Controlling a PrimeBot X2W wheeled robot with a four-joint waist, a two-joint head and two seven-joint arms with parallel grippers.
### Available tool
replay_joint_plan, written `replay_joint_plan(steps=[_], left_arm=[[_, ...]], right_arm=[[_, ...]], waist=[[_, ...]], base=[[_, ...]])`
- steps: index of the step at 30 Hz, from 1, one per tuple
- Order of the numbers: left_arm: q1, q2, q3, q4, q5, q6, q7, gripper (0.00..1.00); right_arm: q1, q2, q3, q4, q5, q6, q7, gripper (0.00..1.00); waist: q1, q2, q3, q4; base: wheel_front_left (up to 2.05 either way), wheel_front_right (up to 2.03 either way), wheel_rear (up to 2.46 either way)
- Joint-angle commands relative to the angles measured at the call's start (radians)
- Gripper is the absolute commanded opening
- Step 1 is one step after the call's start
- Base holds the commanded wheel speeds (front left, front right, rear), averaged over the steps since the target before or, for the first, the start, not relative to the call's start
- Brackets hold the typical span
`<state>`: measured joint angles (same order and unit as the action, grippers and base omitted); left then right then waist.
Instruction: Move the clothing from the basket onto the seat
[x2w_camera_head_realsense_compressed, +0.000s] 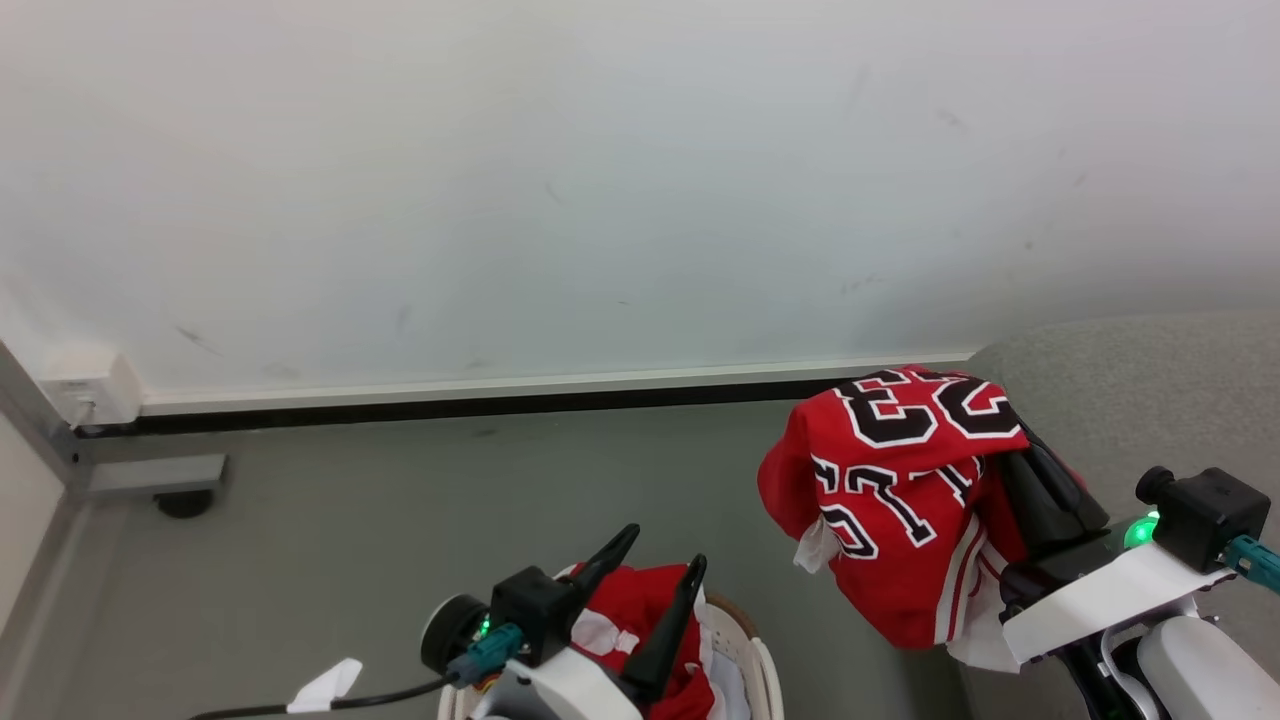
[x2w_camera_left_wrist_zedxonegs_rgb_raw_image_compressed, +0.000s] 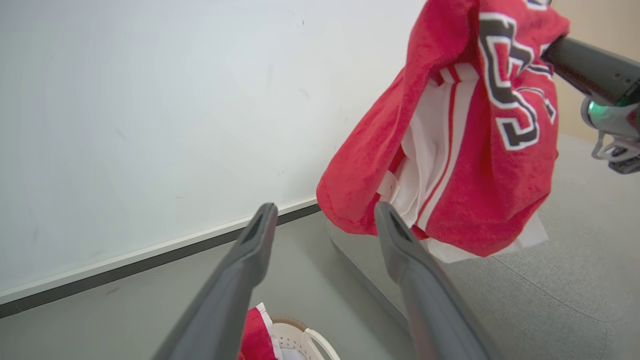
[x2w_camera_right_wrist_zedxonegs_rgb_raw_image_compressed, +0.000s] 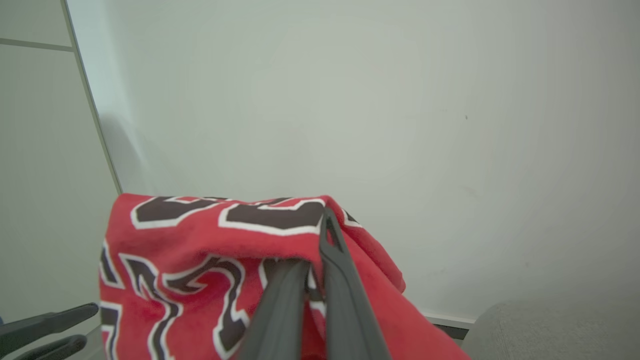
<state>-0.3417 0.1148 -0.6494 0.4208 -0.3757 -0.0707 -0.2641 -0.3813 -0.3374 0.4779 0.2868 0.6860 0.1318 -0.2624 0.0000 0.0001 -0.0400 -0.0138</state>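
The fingers (x2w_camera_right_wrist_zedxonegs_rgb_raw_image_compressed: 345, 300) of the right gripper (x2w_camera_head_realsense_compressed: 1035, 475) are pinched nearly together on a fold of the red jersey (x2w_camera_head_realsense_compressed: 900, 500), with only a thin layer of cloth between the two dark blades. The jersey drapes over their tips, and its black-and-white numerals lie across the top of them. Its body hangs down below the fingers on the side toward the other arm, with white trim bands and a pale lining showing at the lower hem. Under and beyond these fingers spreads the grey sofa (x2w_camera_head_realsense_compressed: 1150, 400). The hem hangs at its rounded corner, though I cannot tell whether cloth and cushion touch.

The left gripper (x2w_camera_head_realsense_compressed: 665, 548) stands wide open, a broad gap between its fingers (x2w_camera_left_wrist_zedxonegs_rgb_raw_image_compressed: 240, 270) and nothing in it. Directly beneath them sits the basket (x2w_camera_head_realsense_compressed: 765, 660), its perforated cream wall and brown rim showing just past the lower finger. A second red garment (x2w_camera_head_realsense_compressed: 650, 610) with white bands is heaped inside, well below the fingers and not touched by them. Seen along this gripper (x2w_camera_left_wrist_zedxonegs_rgb_raw_image_compressed: 325, 207), the jersey (x2w_camera_left_wrist_zedxonegs_rgb_raw_image_compressed: 500, 175) hangs beyond the fingertips and up toward the right one, apart from both. The sofa (x2w_camera_left_wrist_zedxonegs_rgb_raw_image_compressed: 575, 290) runs under it.

Past both pairs of fingers lies the grey floor (x2w_camera_head_realsense_compressed: 400, 500), then a dark skirting strip (x2w_camera_head_realsense_compressed: 500, 408), then the plain white wall (x2w_camera_head_realsense_compressed: 600, 200).
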Motion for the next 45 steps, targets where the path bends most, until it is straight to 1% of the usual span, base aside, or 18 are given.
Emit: replay_joint_plan(steps=[1, 14, 18, 24, 27, 31, 35, 41, 45], left_arm=[[0.014, 0.0, 0.004, -0.002, 0.011, -0.004, 0.0, 1.0], [0.01, -0.025, 0.02, -0.041, 0.046, -0.026, 0.0, 1.0], [0.002, -0.031, 0.012, -0.053, 0.058, -0.032, 0.0, 1.0], [-0.026, -0.042, -0.006, -0.064, 0.069, -0.04, -0.001, 1.0], [-0.049, -0.046, -0.016, -0.068, 0.083, -0.042, -0.001, 1.0], [-0.09, -0.048, -0.027, -0.073, 0.098, -0.047, -0.001, 1.0], [-0.14, -0.045, -0.043, -0.07, 0.109, -0.051, -0.001, 1.0], [-0.246, -0.046, -0.067, -0.073, 0.129, -0.057, -0.001, 1.0], [-0.32, -0.048, -0.09, -0.077, 0.136, -0.058, -0.001, 1.0]], right_arm=[[0.008, -0.003, -0.003, -0.006, -0.006, -0.002, -0.004, 0.0], [0.02, -0.033, -0.053, -0.048, -0.03, -0.002, -0.004, 0.0], [0.028, -0.04, -0.073, -0.061, -0.034, -0.002, -0.004, 0.0], [0.035, -0.046, -0.111, -0.079, -0.041, -0.002, -0.004, 0.0], [0.036, -0.037, -0.14, -0.079, -0.023, -0.002, -0.004, 0.0], [0.006, -0.039, -0.187, -0.074, -0.024, -0.002, 0.0, 0.0], [-0.052, -0.03, -0.263, -0.059, -0.015, -0.002, 0.011, 0.0], [-0.225, -0.01, -0.417, 0.003, -0.011, -0.002, 0.05, 0.0], [-0.377, -0.027, -0.543, 0.093, -0.07, -0.002, 0.068, 0.0]], waist=[[0.0, -0.0001, 0.004, -0.016], [0.0, -0.0001, 0.05, -0.176], [0.0, -0.0001, 0.069, -0.224], [0.0, -0.0001, 0.113, -0.267], [0.0, -0.0001, 0.146, -0.271], [0.0, -0.0001, 0.207, -0.261], [0.0, -0.0001, 0.279, -0.24], [0.0, -0.0001, 0.411, -0.201], [0.0, -0.0001, 0.501, -0.169]], base=[[0.0, 0.0, 0.0], [0.0, 0.0, 0.0], [0.0, 0.0, 0.0], [0.0, 0.0, 0.0], [0.0, 0.0, 0.0], [0.0, 0.0, 0.0], [0.0, 0.0, 0.0], [0.0, 0.0, 0.0], [0.0, 0.0, 0.0]])
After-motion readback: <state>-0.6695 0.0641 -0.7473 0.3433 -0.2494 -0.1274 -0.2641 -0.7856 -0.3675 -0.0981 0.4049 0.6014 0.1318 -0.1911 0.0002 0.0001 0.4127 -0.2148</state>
